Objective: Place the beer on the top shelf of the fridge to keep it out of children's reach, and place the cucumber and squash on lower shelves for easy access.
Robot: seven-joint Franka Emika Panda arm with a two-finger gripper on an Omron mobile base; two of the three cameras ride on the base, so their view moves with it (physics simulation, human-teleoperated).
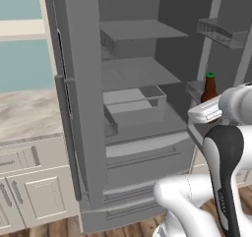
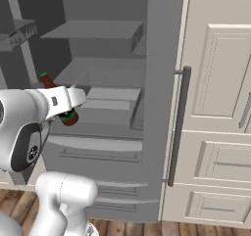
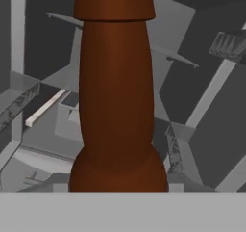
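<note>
Our gripper (image 2: 66, 110) is pinching the beer (image 1: 209, 89) around its fat middle, so the cap is staying up. We are holding the bottle in front of the open fridge (image 1: 78, 108). We are thinking the top shelf (image 1: 140, 30) is still higher, so it needs lifting.

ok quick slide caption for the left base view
Robot arm holds the beer upright in front of the open fridge, its shelves bare.

The beer (image 1: 209, 87) hangs before the open fridge (image 1: 88, 108), right of its lower shelves (image 1: 138, 73), below the top shelf (image 1: 140, 30)
</note>
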